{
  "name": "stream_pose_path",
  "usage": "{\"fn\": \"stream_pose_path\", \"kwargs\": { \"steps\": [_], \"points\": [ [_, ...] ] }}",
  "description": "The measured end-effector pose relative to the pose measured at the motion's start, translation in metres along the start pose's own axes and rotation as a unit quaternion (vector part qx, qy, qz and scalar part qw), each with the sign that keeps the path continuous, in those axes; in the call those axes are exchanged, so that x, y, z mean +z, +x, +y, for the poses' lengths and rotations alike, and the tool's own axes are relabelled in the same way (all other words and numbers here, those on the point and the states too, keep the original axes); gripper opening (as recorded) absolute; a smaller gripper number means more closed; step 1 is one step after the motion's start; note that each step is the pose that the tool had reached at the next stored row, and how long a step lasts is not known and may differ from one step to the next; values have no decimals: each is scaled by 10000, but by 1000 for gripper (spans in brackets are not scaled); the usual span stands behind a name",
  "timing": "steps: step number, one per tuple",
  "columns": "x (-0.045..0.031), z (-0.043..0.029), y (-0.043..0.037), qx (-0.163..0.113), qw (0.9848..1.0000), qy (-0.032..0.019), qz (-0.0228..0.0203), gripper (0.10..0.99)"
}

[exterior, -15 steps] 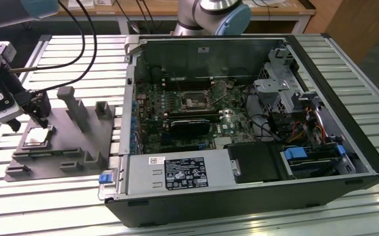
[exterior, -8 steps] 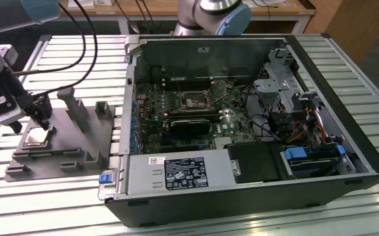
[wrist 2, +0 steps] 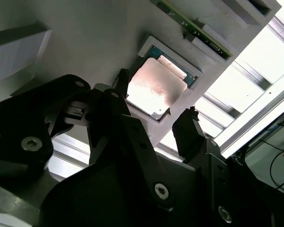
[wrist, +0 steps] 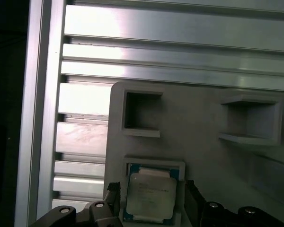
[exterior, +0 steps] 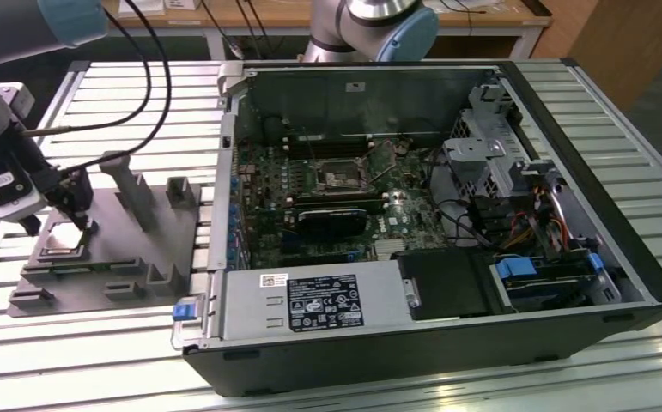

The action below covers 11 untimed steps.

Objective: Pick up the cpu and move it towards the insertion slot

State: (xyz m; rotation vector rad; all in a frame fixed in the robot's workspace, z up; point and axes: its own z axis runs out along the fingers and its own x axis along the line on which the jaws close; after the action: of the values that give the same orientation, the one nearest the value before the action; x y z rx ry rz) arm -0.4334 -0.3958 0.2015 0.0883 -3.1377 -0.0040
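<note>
Gripper (wrist 2: 156, 98) astride cpu (wrist 2: 154, 87) in tray (wrist 2: 85, 38)

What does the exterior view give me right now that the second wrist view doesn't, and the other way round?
Exterior view: the insertion slot on the board inside the open computer case, well off to the exterior view's right of the grey tray.
Second wrist view: a close look at the fingers, open, one on each side of the cpu, which sits flat in its recess.
Both: the gripper low over the cpu on the grey tray, chip not yet lifted.
</note>
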Motion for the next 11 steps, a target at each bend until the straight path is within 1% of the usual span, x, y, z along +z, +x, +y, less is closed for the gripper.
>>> {"fn": "stream_pose_path", "kwargs": {
  "steps": [11],
  "points": [
    [72,0,0,0,10000,0,0,647]
  ]
}}
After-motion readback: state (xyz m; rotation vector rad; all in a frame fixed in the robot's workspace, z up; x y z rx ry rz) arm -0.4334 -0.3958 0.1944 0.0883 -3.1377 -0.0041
